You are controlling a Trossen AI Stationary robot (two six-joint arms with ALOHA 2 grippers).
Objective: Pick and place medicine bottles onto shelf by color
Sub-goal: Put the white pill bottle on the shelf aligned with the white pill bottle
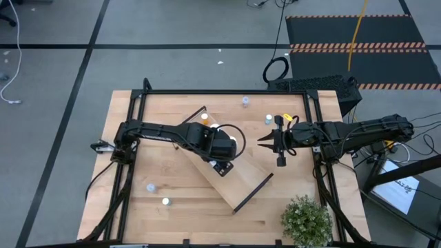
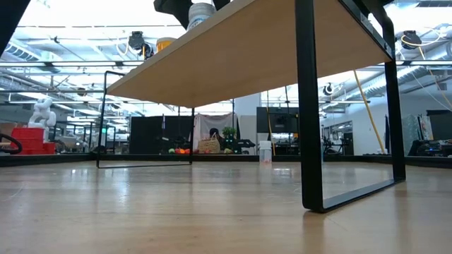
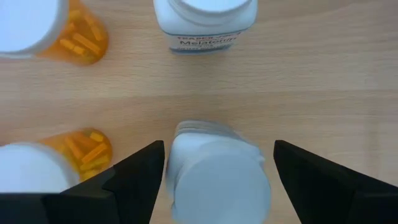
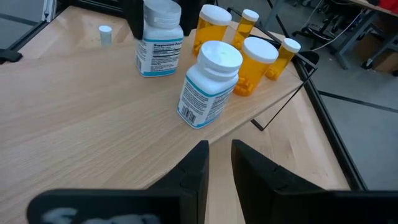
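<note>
Six medicine bottles stand on the shelf point(image 1: 241, 180) in the right wrist view: two white-bodied ones with printed labels and four orange ones, all capped white. Nearest that camera is a white labelled bottle point(image 4: 209, 84), leaning slightly; behind it stands the second white bottle point(image 4: 159, 42), partly covered by the dark left arm. The orange four cluster beside them toward the shelf's dark end wall: a wide orange bottle point(image 4: 256, 65), another wide orange one point(image 4: 212, 30), and two slim orange bottles point(image 4: 247, 23) point(image 4: 284, 55) at the edge.

The left gripper point(image 3: 214, 180) hangs straight over the shelf with its jaws spread wide on either side of a white-capped bottle point(image 3: 217, 171), neither finger touching it. The left wrist view also shows two orange bottles and a labelled white one around it.

The right gripper point(image 1: 267, 141) is held just off the shelf's long edge, jaws nearly together and holding nothing.

Four more bottles stand on the worktop point(image 1: 165, 124) away from the shelf: two beyond its far side point(image 1: 244, 102) point(image 1: 269, 120), and two off its near side point(image 1: 150, 187) point(image 1: 165, 202).
</note>
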